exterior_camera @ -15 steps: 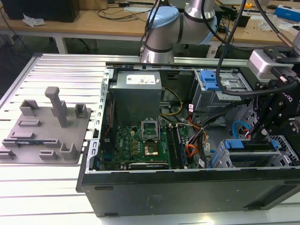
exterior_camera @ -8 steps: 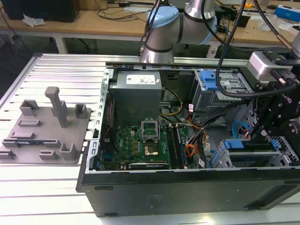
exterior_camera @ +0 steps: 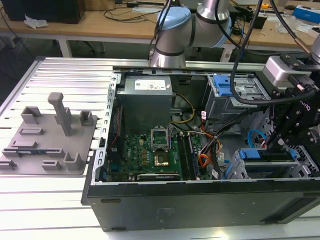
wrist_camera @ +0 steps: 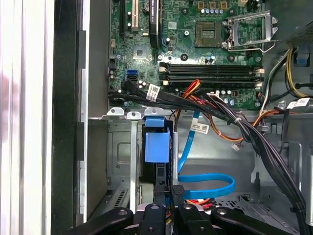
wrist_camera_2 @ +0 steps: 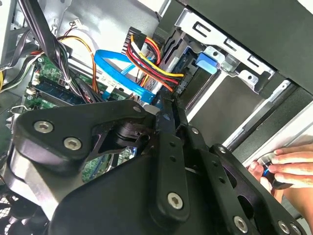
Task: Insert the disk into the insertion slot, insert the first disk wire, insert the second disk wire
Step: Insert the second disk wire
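The disk (wrist_camera: 157,142), in its blue frame, sits inside the insertion slot (wrist_camera: 122,152), a grey metal cage at the case's front corner. In the exterior view the disk (exterior_camera: 264,155) lies in the cage (exterior_camera: 239,171) at that view's right. My gripper (wrist_camera: 168,208) hangs just behind the disk, shut on the black plug (wrist_camera: 177,190) of a flat blue wire (wrist_camera: 208,183) that loops away from it. In the second wrist view the blue wire (wrist_camera_2: 117,73) and a red, yellow and black wire bundle (wrist_camera_2: 156,66) run toward the disk's rear, past my gripper (wrist_camera_2: 166,105).
The motherboard (wrist_camera: 195,49) and a thick black cable bundle (wrist_camera: 244,127) lie beside the cage. A larger grey bay with a blue latch (exterior_camera: 225,85) and the power supply (exterior_camera: 145,97) stand further back. A person's hand (wrist_camera_2: 288,169) rests at the case's outer edge.
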Available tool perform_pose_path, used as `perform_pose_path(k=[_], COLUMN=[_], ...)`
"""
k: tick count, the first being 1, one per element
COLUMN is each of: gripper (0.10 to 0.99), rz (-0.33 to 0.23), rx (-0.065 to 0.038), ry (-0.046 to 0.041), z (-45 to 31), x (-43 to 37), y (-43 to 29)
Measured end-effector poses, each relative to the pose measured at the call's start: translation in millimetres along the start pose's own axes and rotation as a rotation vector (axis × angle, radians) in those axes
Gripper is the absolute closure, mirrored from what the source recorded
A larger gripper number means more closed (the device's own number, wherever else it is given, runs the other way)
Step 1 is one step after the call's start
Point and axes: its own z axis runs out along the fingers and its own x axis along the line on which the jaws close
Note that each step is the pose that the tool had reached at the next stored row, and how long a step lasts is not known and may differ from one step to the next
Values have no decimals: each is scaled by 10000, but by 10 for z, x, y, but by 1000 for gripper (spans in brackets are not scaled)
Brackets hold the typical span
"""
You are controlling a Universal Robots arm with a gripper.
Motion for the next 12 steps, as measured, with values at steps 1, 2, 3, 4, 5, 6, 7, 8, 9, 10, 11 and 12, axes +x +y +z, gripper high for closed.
perform_pose_path(k=[1,2,3,4,5,6,7,8,9,10,11,12], gripper=[925,925,925,925,925,925,925,925,925,925,925,925], rz=[0,0,0,0,0,0,0,0,0,0,0,0], rx=[0,-1,-2,-4,-5,-6,-7,-9,-10,-11,-12,-12], ry=[0,0,0,0,0,0,0,0,0,0,0,0], z=[2,5,8,11,15,17,20,23,26,29,31,34], x=[0,0,0,0,0,0,0,-1,-1,-1,-1,-1], y=[0,0,0,-1,-2,-2,-3,-4,-5,-5,-5,-6])
